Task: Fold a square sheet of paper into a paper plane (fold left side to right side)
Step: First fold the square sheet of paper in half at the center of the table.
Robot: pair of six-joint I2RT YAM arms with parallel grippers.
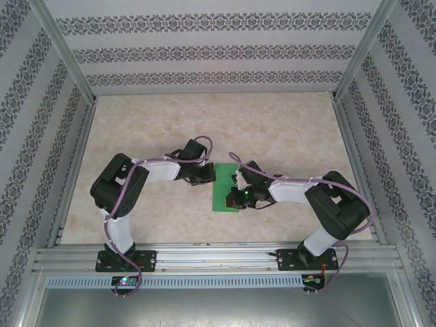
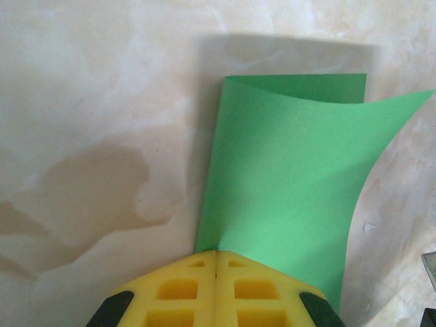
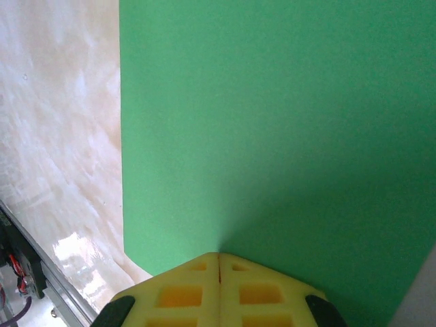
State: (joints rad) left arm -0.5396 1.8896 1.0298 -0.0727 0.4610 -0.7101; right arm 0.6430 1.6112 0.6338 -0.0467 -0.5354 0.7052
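The square sheet of paper (image 1: 225, 189), bright green, lies on the marbled table (image 1: 286, 136) at the centre of the top view, between the two arms and slightly toward the lower edge of the frame. Both arms bend inward to meet it, one from the left and one from the right.

In the left wrist view, the left claw (image 2: 216, 257) sits at the bottom centre with its yellow fingers pressed fully together. Its tips rest at the near edge of the paper. The sheet is doubled over here: a lower layer lies flat, while the upper layer curls up toward the right edge of the frame.

In the right wrist view, the right claw (image 3: 219, 259) is likewise closed, its tips touching the green surface. Whether either claw pinches the paper cannot be told.
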